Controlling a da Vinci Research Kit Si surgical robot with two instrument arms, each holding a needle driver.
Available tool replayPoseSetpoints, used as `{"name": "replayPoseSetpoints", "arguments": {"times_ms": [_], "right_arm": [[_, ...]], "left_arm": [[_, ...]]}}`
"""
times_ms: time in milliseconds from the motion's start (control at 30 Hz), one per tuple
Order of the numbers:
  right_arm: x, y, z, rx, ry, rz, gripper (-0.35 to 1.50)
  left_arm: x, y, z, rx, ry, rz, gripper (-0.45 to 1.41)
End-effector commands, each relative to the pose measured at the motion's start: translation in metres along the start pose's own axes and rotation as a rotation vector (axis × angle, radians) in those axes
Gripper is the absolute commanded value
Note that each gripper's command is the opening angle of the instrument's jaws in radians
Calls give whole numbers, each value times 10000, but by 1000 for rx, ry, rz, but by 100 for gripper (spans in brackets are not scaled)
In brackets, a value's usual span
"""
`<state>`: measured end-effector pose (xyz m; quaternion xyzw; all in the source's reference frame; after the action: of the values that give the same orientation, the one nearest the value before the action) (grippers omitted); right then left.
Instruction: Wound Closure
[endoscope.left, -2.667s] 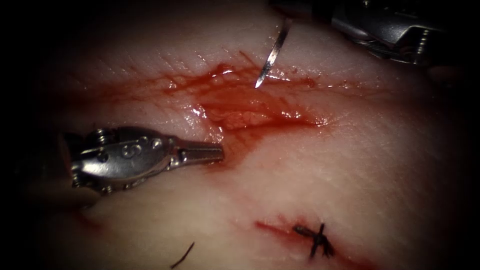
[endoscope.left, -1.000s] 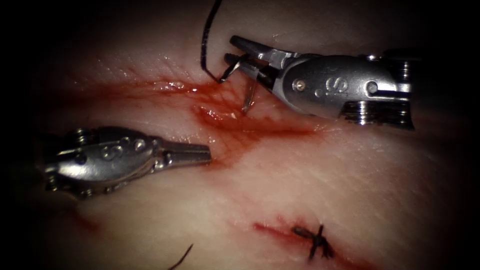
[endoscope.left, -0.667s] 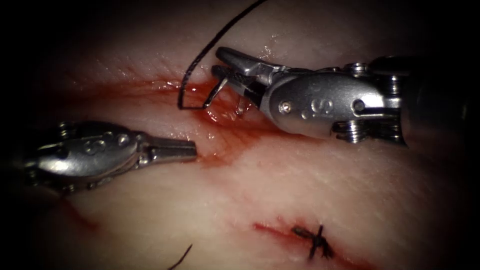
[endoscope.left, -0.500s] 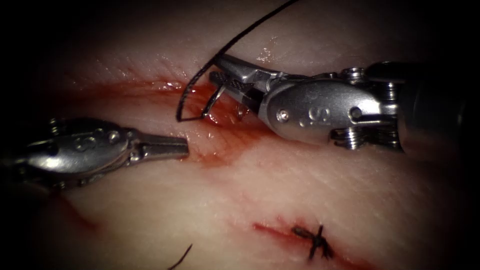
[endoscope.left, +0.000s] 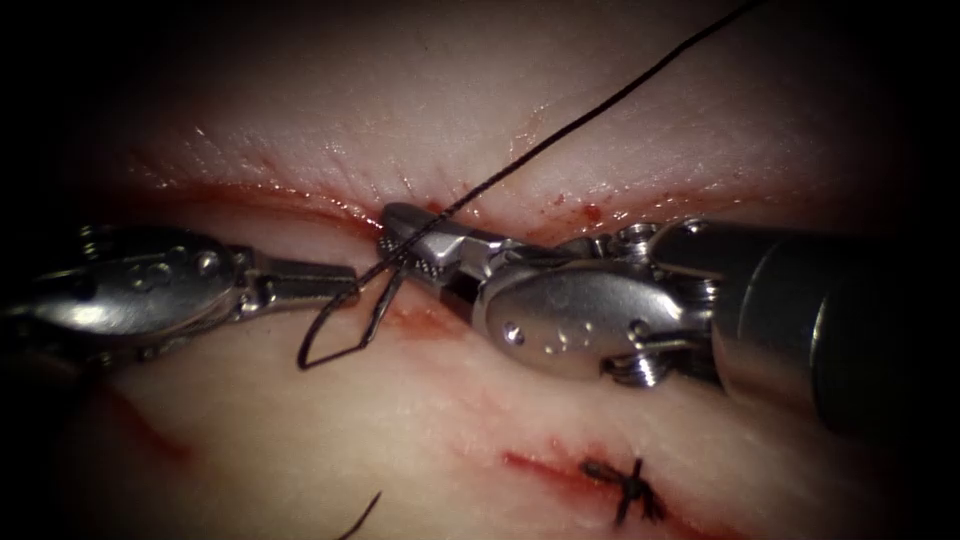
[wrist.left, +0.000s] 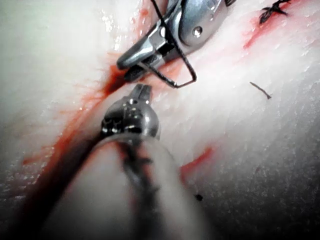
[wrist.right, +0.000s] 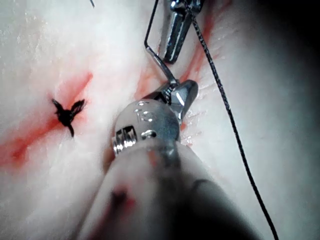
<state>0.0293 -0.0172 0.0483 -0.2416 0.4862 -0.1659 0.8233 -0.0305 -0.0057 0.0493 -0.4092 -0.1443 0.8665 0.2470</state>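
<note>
My right tool (endoscope.left: 398, 243) comes in low over the cut (endoscope.left: 300, 203), its jaws shut on the curved needle (endoscope.left: 383, 305) near its tail end. The tail hangs down from the jaws; the tip is hidden under them, so I cannot tell whether it is in the tissue (endoscope.left: 330, 440). Black thread (endoscope.left: 560, 135) leaves the tail, loops back on itself (endoscope.left: 305, 362) and runs up and to the right. My left tool (endoscope.left: 345, 288) lies at the cut's left end, shut and holding nothing, its tip just left of the needle. The left wrist view shows its jaws (wrist.left: 141, 93) beside the needle (wrist.left: 186, 67).
A tied black stitch (endoscope.left: 632, 485) sits on a separate, smaller wound at the lower right, also knotted (wrist.right: 67, 112) in the right wrist view. A short cut end of thread (endoscope.left: 362, 515) lies near the bottom edge. Red fluid (endoscope.left: 420, 322) stains the tissue around the cut.
The right tool has come down and to the left with the needle, up to the left tool's tip, and the thread loop has followed. The left tool has drifted left and slightly up.
</note>
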Motion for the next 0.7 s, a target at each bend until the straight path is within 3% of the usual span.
{"name": "replayPoseSetpoints", "arguments": {"times_ms": [33, 700], "right_arm": [[-1, 1, 9, 1, -1, 0, -35], [-30, -13, -6, 30, -49, 128, -35]], "left_arm": [[-1, -1, 8, -1, 1, 1, -3], [0, 1, 8, 1, 1, 0, -5]]}}
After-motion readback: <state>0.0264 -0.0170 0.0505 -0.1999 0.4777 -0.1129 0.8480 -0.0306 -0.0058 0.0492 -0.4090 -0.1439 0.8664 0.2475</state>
